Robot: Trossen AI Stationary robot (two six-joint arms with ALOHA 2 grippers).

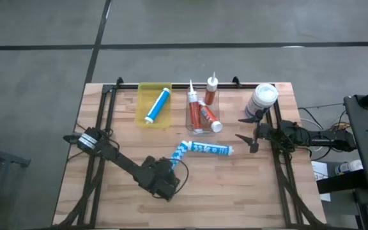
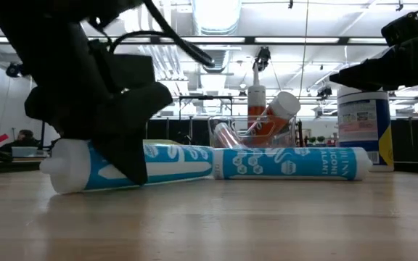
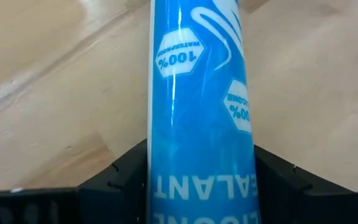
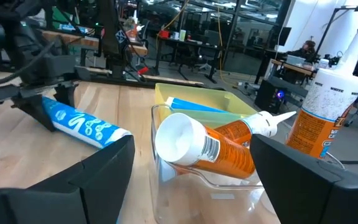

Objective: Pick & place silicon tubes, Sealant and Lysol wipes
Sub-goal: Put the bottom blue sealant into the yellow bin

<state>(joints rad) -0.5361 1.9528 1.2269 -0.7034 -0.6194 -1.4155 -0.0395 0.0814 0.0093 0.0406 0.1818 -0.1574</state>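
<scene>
My left gripper (image 1: 168,174) is shut on a blue-and-white silicone tube (image 1: 179,155) at the table's middle. A second blue tube (image 1: 211,149) lies flat just to its right, the two nearly end to end. A third blue tube (image 1: 157,105) lies in the yellow tray (image 1: 143,115). Orange sealant tubes (image 1: 203,115) sit in the clear bin (image 1: 190,122), one of them upright (image 1: 211,88). The Lysol wipes canister (image 1: 262,99) stands at the far right. My right gripper (image 1: 250,131) hovers open beside it, holding nothing. My left gripper pinches the tube's round body (image 3: 197,186) between its two fingers (image 3: 120,183), a short way in from the near white end (image 2: 58,172). The fingers slant down from the near left and lie across the tube. Whether the tube is clear of the table I cannot tell.
The yellow tray and the clear bin stand side by side at the far middle. Bare wood lies along the near edge (image 1: 235,198). Black frame rails (image 1: 101,128) run along both sides of the table.
</scene>
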